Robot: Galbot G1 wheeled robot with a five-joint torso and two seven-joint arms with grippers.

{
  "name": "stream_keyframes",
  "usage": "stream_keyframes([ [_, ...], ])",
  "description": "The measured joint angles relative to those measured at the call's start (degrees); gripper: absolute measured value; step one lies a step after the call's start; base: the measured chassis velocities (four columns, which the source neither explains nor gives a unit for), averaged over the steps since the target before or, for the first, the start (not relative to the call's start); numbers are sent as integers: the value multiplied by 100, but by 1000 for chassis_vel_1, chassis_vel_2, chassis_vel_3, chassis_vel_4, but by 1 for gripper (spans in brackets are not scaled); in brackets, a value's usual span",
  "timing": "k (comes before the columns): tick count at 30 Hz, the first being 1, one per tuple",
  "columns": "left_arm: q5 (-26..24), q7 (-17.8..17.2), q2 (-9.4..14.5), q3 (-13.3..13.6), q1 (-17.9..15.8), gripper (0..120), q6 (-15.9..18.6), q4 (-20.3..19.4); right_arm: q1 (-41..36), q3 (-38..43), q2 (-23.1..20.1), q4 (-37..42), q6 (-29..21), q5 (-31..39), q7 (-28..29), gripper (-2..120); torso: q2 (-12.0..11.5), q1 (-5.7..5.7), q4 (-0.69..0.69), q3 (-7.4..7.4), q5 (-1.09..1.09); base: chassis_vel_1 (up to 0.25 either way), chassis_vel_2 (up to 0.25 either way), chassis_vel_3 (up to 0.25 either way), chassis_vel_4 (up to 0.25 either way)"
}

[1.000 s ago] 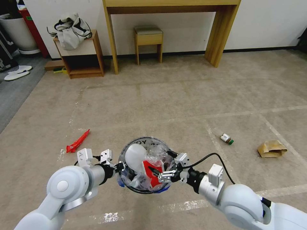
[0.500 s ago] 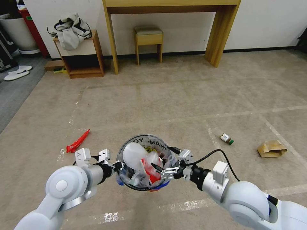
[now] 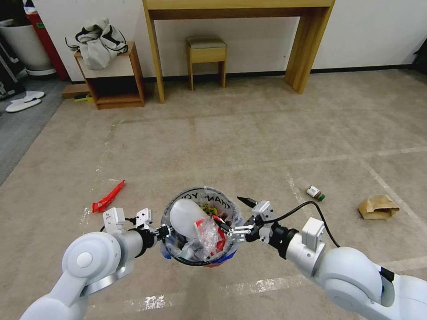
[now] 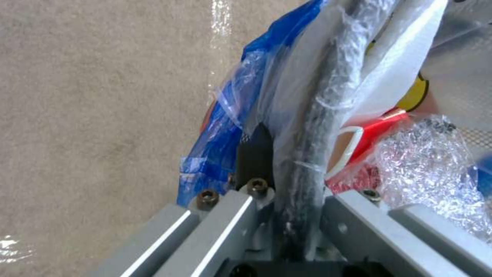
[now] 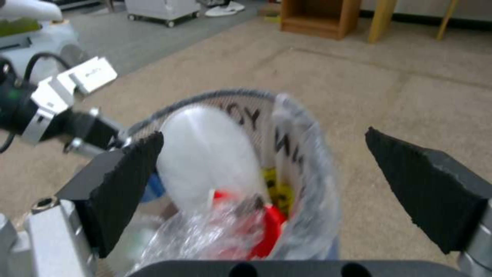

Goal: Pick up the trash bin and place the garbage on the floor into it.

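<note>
Over on the left of the beige carpeted floor [image 3: 249,133], a long red plastic wrapper [image 3: 108,196] lies flat, not yet collected. Nearer the robot, the left gripper [image 3: 165,231] is pinched tight on the near-left rim of the small round grey mesh trash bin lined with a clear lettered plastic bag [image 3: 201,231], holding it up off the carpet; the left wrist view shows the fingers closed on the bagged rim [image 4: 307,154]. Inside the bin sit a white flat slipper [image 3: 184,216], red wrappers and crinkled clear plastic [image 3: 208,236].

The right gripper [image 3: 238,213] has changed most: a second ago its fingers were down among the rubbish in the bin, and now it has drawn back to the bin's right edge with its jaws spread wide and nothing between them. That looks like a drop just finished, with the piece left in the bin.

Farther right, a small clear plastic bottle with a green cap [image 3: 314,191] and a crumpled brown paper bag [image 3: 377,206] are on the carpet, well apart from the bin, so I'd judge the job partly done.
</note>
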Motion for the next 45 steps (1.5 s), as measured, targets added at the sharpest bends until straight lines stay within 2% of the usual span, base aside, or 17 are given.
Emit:
stream_keyframes([
  [12,-14,-63,62,19,126,0,3,-5,-43,895,171,-178,15,407,203,100,0,0,0,0,0,0,0,0,0],
  [16,-10,-97,80,24,126,0,4,25,-182,1343,237,-567,-206,358,567,100,0,0,0,0,0,0,0,0,0],
  [23,126,-105,112,-143,198,0,4,140,-770,1981,513,-1550,-421,-302,794,100,0,2,0,0,1,0,0,0,0],
  [26,164,-76,112,-177,209,0,4,156,-889,2053,577,-1681,-444,-412,808,100,0,1,-1,0,0,0,0,0,0],
  [28,345,46,78,-267,244,0,-32,230,-1166,2181,843,-1976,-458,-675,827,100,0,1,-1,0,0,0,0,0,0],
  [35,557,202,92,-289,312,0,-44,269,-1471,2389,1386,-2237,-414,-1066,719,100,0,1,0,0,0,0,0,0,0],
  [37,847,397,108,-249,349,0,-44,295,-1683,2504,1660,-2315,-347,-1330,620,100,0,1,-1,0,-1,0,0,0,0],
  [45,989,491,78,-145,362,0,-50,359,-2036,2656,1949,-2282,-268,-1554,537,100,0,1,-1,0,-1,0,0,0,0],
])
